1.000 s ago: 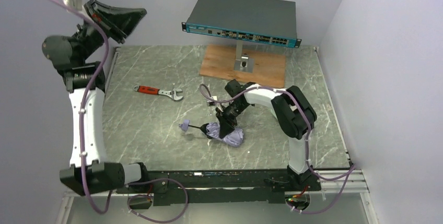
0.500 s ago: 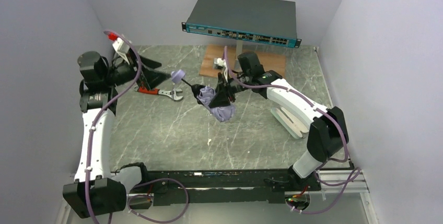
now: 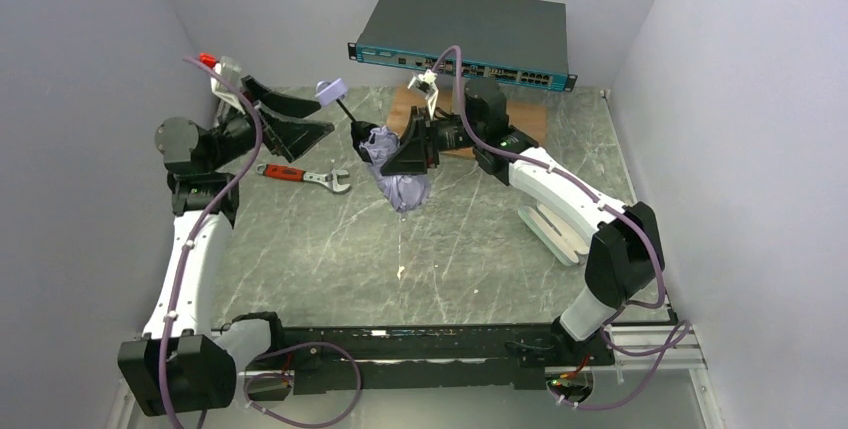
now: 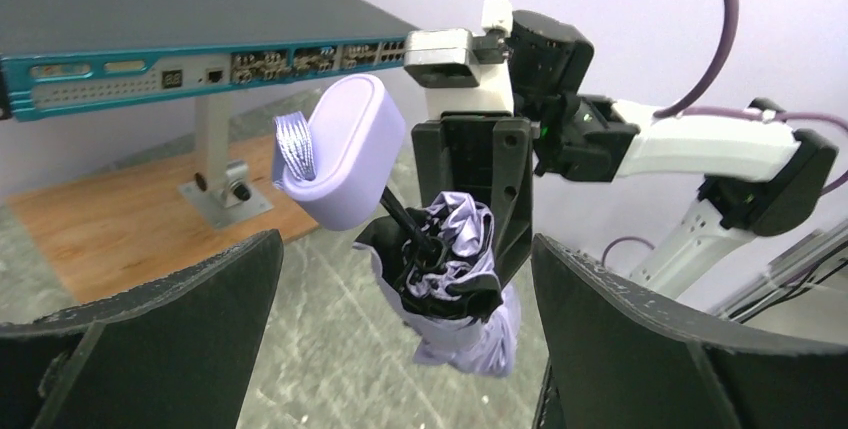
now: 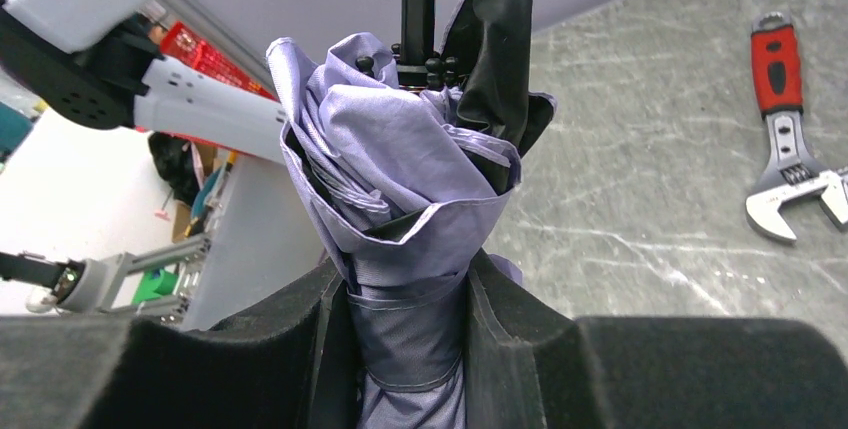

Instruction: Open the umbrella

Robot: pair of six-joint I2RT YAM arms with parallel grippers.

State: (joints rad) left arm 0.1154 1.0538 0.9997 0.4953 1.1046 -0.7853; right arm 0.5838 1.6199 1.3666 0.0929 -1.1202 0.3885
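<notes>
The umbrella (image 3: 398, 171) is folded, a pale lavender bundle with black lining, held in the air above the table's back half. My right gripper (image 3: 415, 149) is shut on its fabric body (image 5: 405, 239), one pad on each side. A thin black shaft (image 5: 417, 9) runs up and to the left to the rounded lavender handle (image 3: 331, 90). My left gripper (image 3: 324, 115) is open wide just below and beside the handle, not touching it. In the left wrist view the handle (image 4: 340, 164) and the bundle (image 4: 455, 279) hang ahead between the two black fingers (image 4: 150, 339).
A red-handled wrench (image 3: 300, 175) lies on the marble table under the left gripper. A network switch (image 3: 460, 34) stands on a post over a wooden board (image 3: 505, 124) at the back. Grey walls close in on both sides.
My right arm lifted the umbrella off the table and carried it toward the back left, handle pointing left. My left arm swung down from the wall to the handle, jaws wide.
</notes>
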